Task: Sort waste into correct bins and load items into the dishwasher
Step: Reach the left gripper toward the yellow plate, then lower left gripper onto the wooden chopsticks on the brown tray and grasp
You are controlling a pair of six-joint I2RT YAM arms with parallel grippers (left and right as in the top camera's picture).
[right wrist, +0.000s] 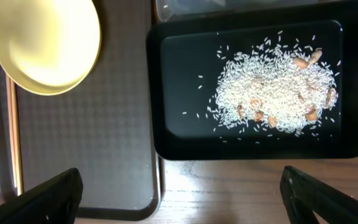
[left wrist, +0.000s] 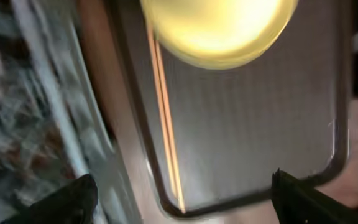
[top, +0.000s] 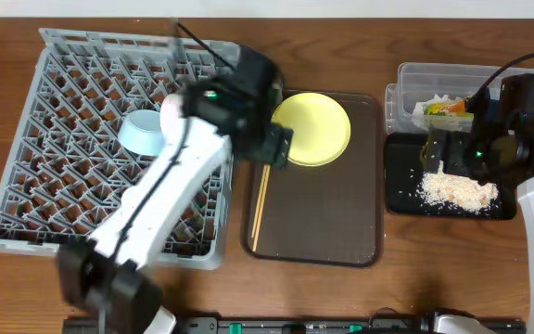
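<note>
The yellow plate (top: 311, 128) lies at the far end of the brown tray (top: 341, 213), with the chopsticks (top: 260, 199) along the tray's left side. My left gripper (top: 281, 147) is open and empty above the plate's left edge. The blurred left wrist view shows the plate (left wrist: 219, 31), chopsticks (left wrist: 163, 112) and open jaws (left wrist: 182, 205). The blue bowl (top: 142, 130) sits in the grey dish rack (top: 54, 176). A white shape beside it, perhaps the white bowl (top: 171, 111), is partly hidden by the arm. My right gripper (top: 445, 153) (right wrist: 182, 199) is open over the black tray (top: 401, 190) holding rice scraps (top: 457, 192) (right wrist: 275, 87). The wrapper (top: 445, 107) lies in the clear tub (top: 434, 76).
The brown tray (right wrist: 86, 143) sits between the rack and the black tray (right wrist: 179, 137), with a narrow strip of wooden table (right wrist: 241, 186) between the trays. The plate also shows in the right wrist view (right wrist: 45, 43). Cables run behind both arms.
</note>
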